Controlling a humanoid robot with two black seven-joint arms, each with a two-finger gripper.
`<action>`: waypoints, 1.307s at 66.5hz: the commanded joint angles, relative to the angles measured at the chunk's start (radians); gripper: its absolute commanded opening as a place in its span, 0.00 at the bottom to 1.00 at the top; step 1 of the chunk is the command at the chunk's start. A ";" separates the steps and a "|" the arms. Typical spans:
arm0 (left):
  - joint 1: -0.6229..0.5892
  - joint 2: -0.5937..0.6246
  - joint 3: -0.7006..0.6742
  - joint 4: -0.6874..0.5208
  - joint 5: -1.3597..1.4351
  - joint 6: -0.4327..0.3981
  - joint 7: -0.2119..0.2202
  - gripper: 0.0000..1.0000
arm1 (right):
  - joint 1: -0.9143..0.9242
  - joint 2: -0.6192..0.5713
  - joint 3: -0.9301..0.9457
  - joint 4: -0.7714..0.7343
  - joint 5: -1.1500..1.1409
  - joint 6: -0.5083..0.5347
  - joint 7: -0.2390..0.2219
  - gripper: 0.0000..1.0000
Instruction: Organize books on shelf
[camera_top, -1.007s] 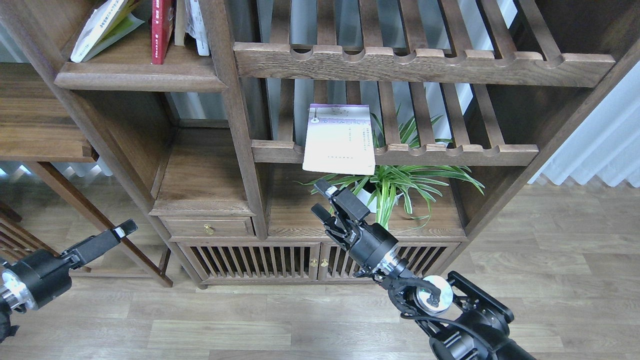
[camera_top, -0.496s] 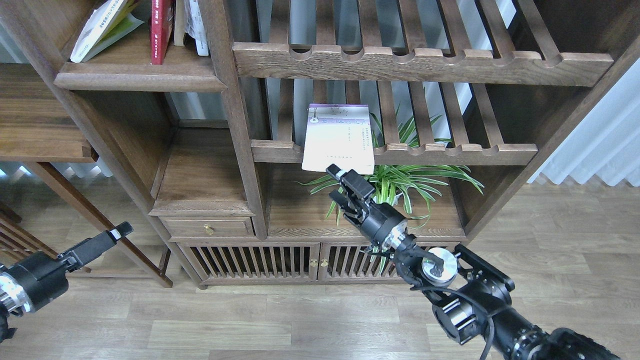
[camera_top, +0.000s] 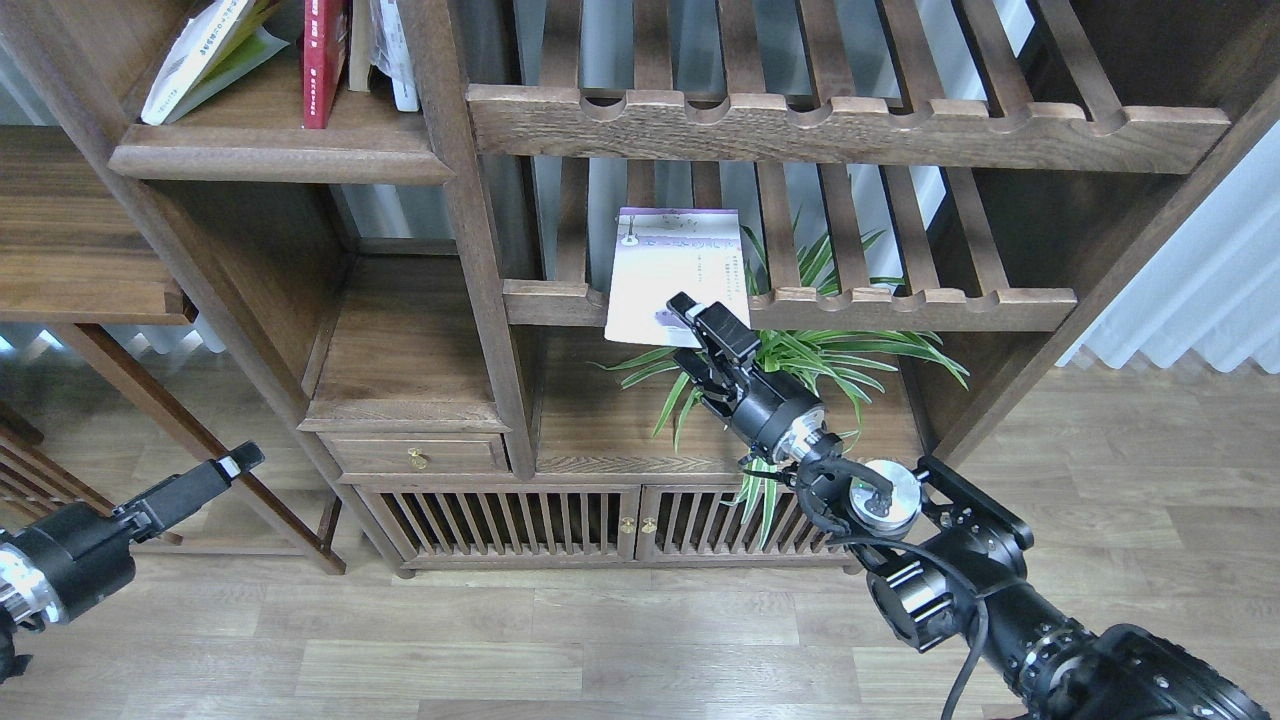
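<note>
Your right arm comes in from the lower right and stretches up and left, ending with the right pincer (camera_top: 700, 322) at the near bottom edge of the pale lilac-white book (camera_top: 679, 265). Its upper finger lies over the book's lower right corner, but you cannot tell whether it has actually closed on the cover. That book lies flat on the slatted rack (camera_top: 900, 305), its near edge hanging over the notched front rail. Just behind and below the pincer sits a leafy potted plant (camera_top: 800, 360), its leaves crowding the wrist, so there is little open room underneath; the post (camera_top: 480, 250) to the left of the book stands near, while the rack to the right is open. Your left arm is low at the left edge, with the left pincer (camera_top: 235, 463) hanging over the floor, well apart from the furniture; seen dark and small, its fingers cannot be told apart. At the far upper left, the solid shelf (camera_top: 280, 155) carries the dark red book (camera_top: 322, 60) upright and the yellow-green book (camera_top: 200, 55) leaning right. Compared with half a second ago, your right pincer has moved forward to the book's edge, while the left arm has barely shifted.
</note>
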 joint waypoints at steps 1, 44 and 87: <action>0.000 0.000 -0.009 0.000 0.000 0.000 0.000 1.00 | 0.000 0.000 0.007 0.000 0.001 -0.001 0.011 0.66; 0.002 -0.017 -0.072 0.003 -0.011 0.000 0.000 1.00 | -0.001 0.000 -0.007 0.015 0.001 0.026 0.002 0.12; 0.041 -0.342 0.003 0.107 -0.247 0.000 0.000 1.00 | -0.575 -0.104 0.027 0.558 0.032 0.158 -0.055 0.10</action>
